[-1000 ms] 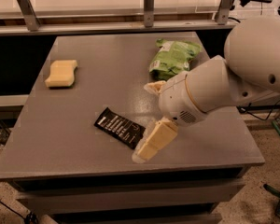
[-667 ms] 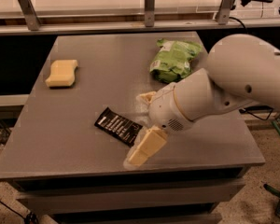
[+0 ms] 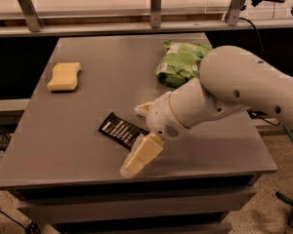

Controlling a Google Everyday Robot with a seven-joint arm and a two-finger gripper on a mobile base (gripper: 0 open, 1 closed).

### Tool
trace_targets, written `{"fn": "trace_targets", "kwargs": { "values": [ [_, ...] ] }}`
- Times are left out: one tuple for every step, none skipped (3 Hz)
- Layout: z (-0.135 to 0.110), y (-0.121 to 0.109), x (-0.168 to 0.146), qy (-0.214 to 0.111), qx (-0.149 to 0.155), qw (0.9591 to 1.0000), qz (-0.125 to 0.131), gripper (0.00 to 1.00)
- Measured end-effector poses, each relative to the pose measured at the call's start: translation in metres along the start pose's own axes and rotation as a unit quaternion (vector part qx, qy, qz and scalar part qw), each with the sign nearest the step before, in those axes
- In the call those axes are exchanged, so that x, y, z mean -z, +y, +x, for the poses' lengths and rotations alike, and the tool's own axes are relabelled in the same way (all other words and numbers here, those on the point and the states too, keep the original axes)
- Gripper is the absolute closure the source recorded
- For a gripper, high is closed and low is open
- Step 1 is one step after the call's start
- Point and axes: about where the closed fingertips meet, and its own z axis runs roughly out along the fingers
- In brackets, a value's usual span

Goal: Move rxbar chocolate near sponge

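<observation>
Here is the grey tabletop (image 3: 88, 48), broad and matte, taking up most of the view. A metal rail (image 3: 88, 28) with upright posts runs along its far edge. Speckled floor (image 3: 278, 218) shows at the near right, and the table's lower tiers (image 3: 136, 204) sit in shadow under the near edge.

The white arm (image 3: 234, 87) sweeps in from the right, bulky and rounded, reaching down toward the near middle of the tabletop. Behind it, far right, lies a crumpled green snack bag (image 3: 178, 62), partly covered by the arm.

Far left, well apart from everything else, is the pale yellow sponge (image 3: 64, 76), lying flat near the left edge.

Now the action: the rxbar chocolate (image 3: 118, 128) lies flat in the near middle, black wrapper with white lettering up, angled from far left to near right. The gripper (image 3: 135, 139) is right at its right-hand end, cream fingers (image 3: 142, 154) spread wide, one on the near side and one on the far side of the bar. Whether they touch the wrapper I cannot tell.
</observation>
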Motion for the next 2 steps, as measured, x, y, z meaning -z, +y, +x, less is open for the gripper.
{"fn": "trace_targets", "kwargs": {
  "values": [
    [0.0005,-0.003,-0.011,0.003,0.006,1.0,-0.002,0.18],
    [-0.0003,-0.0034,-0.0114,0.004,0.004,1.0,-0.003,0.41]
  ]
}}
